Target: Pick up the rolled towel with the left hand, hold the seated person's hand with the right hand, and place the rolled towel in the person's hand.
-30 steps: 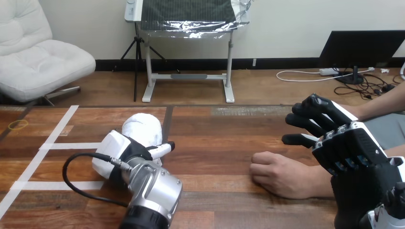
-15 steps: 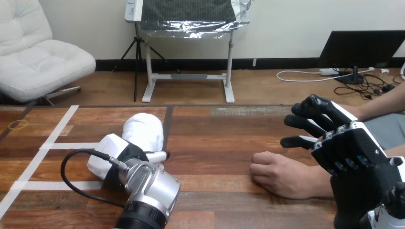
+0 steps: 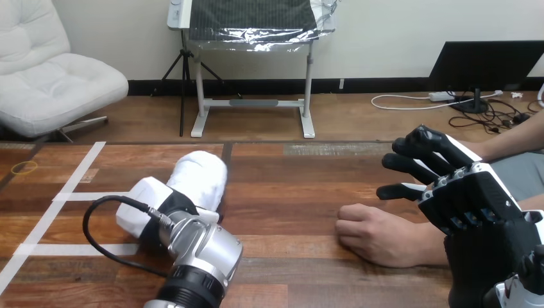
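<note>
The white rolled towel [image 3: 200, 174] lies at the table's left centre, its far end pointing away from me. My left hand [image 3: 153, 210] covers its near end from the left, closing round it, with the thumb tucked out of sight against the roll. The person's hand [image 3: 371, 235] rests on the table at the right as a loose fist, knuckles toward the middle. My right hand [image 3: 467, 197] hangs open just above and to the right of the person's wrist. Its black fingers [image 3: 410, 164] reach out to the left and are not curled round the wrist.
White tape lines [image 3: 64, 192] cross the wooden table [image 3: 289, 192] at the left. A small yellow ring [image 3: 25, 168] lies near the far left edge. Bare wood stretches between the towel and the person's hand.
My left hand has sunk a little toward the table, and its thumb has gone from sight against the towel. The towel shows longer. The right hand and the person's hand stayed put.
</note>
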Motion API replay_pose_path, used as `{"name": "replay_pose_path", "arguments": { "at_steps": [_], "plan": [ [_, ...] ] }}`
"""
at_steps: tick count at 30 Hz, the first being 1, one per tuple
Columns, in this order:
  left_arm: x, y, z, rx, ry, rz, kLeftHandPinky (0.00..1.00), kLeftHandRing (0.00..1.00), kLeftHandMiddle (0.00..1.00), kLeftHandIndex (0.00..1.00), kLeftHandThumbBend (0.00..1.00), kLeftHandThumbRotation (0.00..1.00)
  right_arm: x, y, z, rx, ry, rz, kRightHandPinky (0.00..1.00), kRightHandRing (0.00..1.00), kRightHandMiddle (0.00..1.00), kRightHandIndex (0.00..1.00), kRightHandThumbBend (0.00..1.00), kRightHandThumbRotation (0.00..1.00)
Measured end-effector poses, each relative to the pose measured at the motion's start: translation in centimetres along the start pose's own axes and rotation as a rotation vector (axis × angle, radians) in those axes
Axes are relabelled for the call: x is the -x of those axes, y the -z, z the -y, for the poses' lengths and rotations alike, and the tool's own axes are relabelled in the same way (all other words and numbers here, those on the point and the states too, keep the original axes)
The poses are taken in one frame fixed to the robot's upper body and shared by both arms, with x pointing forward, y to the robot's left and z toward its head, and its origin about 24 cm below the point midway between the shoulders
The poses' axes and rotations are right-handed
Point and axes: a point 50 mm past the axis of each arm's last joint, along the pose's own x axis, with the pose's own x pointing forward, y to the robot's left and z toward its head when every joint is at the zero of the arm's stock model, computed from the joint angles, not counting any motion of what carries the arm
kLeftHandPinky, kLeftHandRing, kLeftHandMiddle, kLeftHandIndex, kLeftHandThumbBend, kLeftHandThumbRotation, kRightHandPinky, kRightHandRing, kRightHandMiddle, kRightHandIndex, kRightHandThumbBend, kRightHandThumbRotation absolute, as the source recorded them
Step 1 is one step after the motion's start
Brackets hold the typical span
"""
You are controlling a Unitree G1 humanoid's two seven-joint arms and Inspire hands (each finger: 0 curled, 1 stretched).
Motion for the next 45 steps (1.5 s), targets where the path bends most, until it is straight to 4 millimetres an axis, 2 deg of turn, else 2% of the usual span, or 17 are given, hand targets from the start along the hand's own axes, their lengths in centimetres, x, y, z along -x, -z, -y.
{"name": "replay_pose_path", "arguments": {
  "at_steps": [6, 9, 11, 12, 15, 21, 27, 34, 39, 45],
  "plan": [
    [-0.4, -0.1, -0.3, -0.01, -0.012, 0.009, 0.26, 0.41, 0.59, 0.63, 0.86, 0.01, 0.0, -0.1, 0.0, 0.002, 0.0, 0.006, 0.63, 0.77, 0.8, 0.8, 0.85, 1.0],
    [-0.7, 0.0, -0.4, -0.009, -0.017, 0.01, 0.22, 0.35, 0.56, 0.69, 0.83, 0.0, 0.0, -0.1, 0.0, 0.002, 0.0, 0.009, 0.64, 0.77, 0.8, 0.8, 0.85, 1.0],
    [-0.9, 0.1, -0.5, 0.003, -0.014, 0.011, 0.19, 0.3, 0.51, 0.71, 0.8, 0.0, 0.0, -0.1, 0.0, 0.002, 0.0, 0.009, 0.64, 0.77, 0.8, 0.8, 0.85, 1.0],
    [-1.0, 0.1, -0.6, 0.012, -0.011, 0.012, 0.16, 0.26, 0.46, 0.72, 0.78, 0.0, 0.0, -0.1, 0.0, 0.002, 0.0, 0.009, 0.64, 0.78, 0.8, 0.8, 0.85, 1.0],
    [-1.2, 0.2, -0.7, 0.031, -0.005, 0.014, 0.13, 0.22, 0.38, 0.71, 0.75, 0.0, 0.0, -0.2, 0.0, 0.002, 0.002, 0.01, 0.64, 0.78, 0.8, 0.8, 0.85, 1.0],
    [-1.6, 0.5, -1.0, 0.029, -0.01, 0.018, 0.08, 0.15, 0.26, 0.63, 0.71, 0.0, 0.1, -0.2, 0.1, -0.007, 0.006, 0.013, 0.65, 0.78, 0.81, 0.81, 0.84, 1.0],
    [-2.0, 0.7, -1.2, 0.027, -0.014, 0.023, 0.09, 0.16, 0.26, 0.6, 0.69, 0.0, 0.2, -0.3, 0.2, -0.016, 0.011, 0.023, 0.65, 0.79, 0.81, 0.81, 0.83, 1.0],
    [-2.4, 0.9, -1.4, 0.035, -0.015, 0.055, 0.11, 0.18, 0.29, 0.6, 0.7, 0.0, 0.2, -0.4, 0.3, -0.008, 0.012, 0.035, 0.65, 0.78, 0.81, 0.81, 0.83, 1.0],
    [-2.4, 1.2, -1.3, 0.058, -0.017, 0.087, 0.12, 0.2, 0.29, 0.5, 0.71, 0.0, 0.2, -0.5, 0.3, -0.007, 0.013, 0.036, 0.65, 0.78, 0.81, 0.8, 0.84, 1.0],
    [-2.1, 1.9, -1.0, 0.118, -0.01, 0.155, 0.14, 0.22, 0.31, 0.43, 0.74, 0.0, 0.2, -0.5, 0.4, -0.005, 0.014, 0.034, 0.65, 0.78, 0.81, 0.8, 0.86, 1.0]
  ]
}}
